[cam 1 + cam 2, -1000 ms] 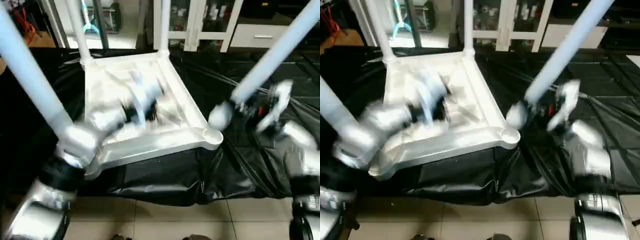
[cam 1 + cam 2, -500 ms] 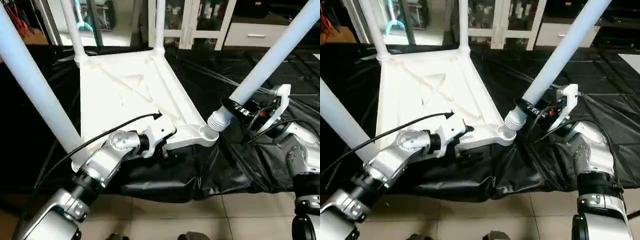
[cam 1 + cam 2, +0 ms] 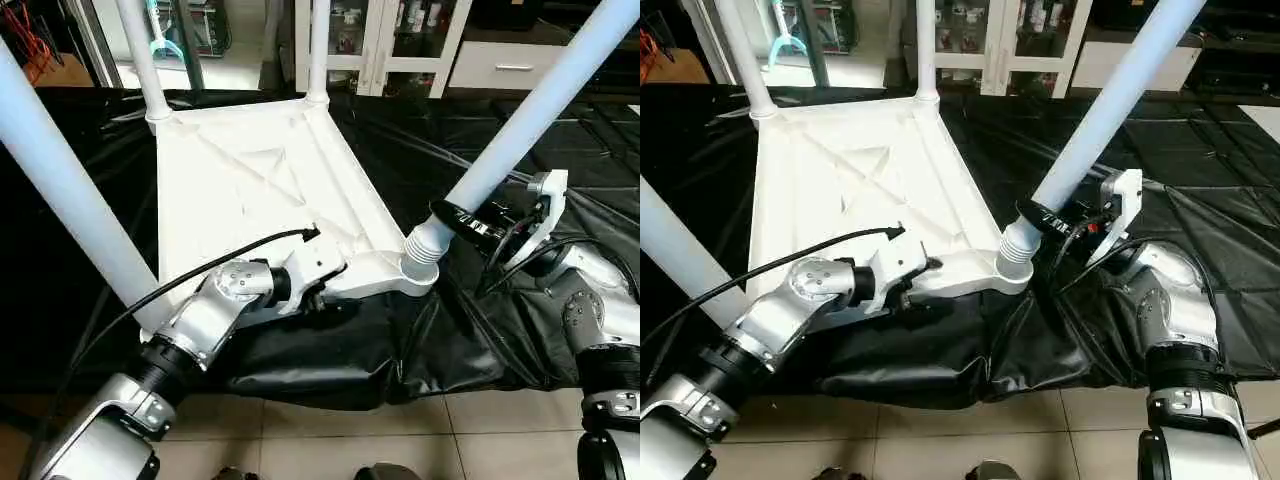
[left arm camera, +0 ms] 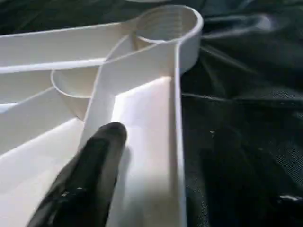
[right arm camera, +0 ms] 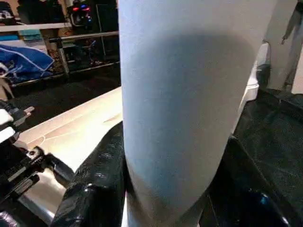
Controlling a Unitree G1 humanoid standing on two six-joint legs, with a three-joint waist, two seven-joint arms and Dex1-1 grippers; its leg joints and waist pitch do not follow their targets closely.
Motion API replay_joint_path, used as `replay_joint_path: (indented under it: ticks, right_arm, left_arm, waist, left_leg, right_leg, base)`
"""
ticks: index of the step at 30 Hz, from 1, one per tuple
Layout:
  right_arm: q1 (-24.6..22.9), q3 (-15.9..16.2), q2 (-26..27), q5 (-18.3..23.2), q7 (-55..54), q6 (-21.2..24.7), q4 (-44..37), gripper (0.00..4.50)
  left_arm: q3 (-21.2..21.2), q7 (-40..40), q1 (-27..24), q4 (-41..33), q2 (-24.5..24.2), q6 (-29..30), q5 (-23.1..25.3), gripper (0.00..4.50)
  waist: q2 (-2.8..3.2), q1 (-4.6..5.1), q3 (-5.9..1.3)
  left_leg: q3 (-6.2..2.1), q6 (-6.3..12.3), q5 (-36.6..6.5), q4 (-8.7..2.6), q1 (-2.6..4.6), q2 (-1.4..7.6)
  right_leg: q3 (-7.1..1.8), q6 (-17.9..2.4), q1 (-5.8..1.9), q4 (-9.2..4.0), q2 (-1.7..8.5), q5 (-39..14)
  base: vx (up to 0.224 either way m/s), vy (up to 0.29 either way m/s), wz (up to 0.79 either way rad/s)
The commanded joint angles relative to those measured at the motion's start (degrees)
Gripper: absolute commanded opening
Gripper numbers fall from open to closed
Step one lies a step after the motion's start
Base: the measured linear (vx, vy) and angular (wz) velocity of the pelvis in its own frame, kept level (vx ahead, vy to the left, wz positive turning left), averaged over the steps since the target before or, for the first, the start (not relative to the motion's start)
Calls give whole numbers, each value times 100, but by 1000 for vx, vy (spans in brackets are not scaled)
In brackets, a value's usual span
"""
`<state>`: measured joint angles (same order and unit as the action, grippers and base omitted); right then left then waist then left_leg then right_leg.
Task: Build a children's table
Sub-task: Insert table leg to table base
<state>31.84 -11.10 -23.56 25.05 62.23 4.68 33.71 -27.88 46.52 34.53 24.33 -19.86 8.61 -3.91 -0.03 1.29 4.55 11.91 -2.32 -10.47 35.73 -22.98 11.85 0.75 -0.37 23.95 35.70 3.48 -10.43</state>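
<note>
We see one upturned tabletop (image 3: 250, 190) on black sheeting (image 3: 420, 340), four legs: three seated, our right gripper (image 3: 1065, 222) clamping the fourth leg (image 3: 530, 120) in its socket; left gripper (image 3: 315, 295) straddles the rim.

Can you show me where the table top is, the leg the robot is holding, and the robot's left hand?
table top (image 3: 250, 190): left eye view, ribbed underside.
leg (image 3: 520, 125): left eye view, mid tube.
left gripper (image 4: 142, 130): left wrist view, between fingertips.
</note>
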Motion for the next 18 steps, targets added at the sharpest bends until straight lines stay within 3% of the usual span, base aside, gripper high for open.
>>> replay_joint_path:
  ticks: [1, 18]
  right_arm:
    - [140, 35, -78, -18, 113, -56, -241, 183]
    - [211, 280, -188, -153, 523, -126, -95, 183]
  left_arm:
    - [-156, 225, -99, -47, -184, 175, 203, 318]
    - [-91, 373, -121, -179, -199, 338, 445, 181]
  waist:
    - [-57, 4, -389]
    - [-74, 3, -402]
  left_leg:
    - [-90, 314, -1261, -433, 181, 140]
    - [-90, 276, -1288, -438, 175, 144]
  right_leg:
    - [-123, -1420, -232, -488, 305, -1356]
    - [-134, -1350, -213, -501, 312, -1478]
  base:
    - [0, 0, 0]
    - [0, 0, 0]
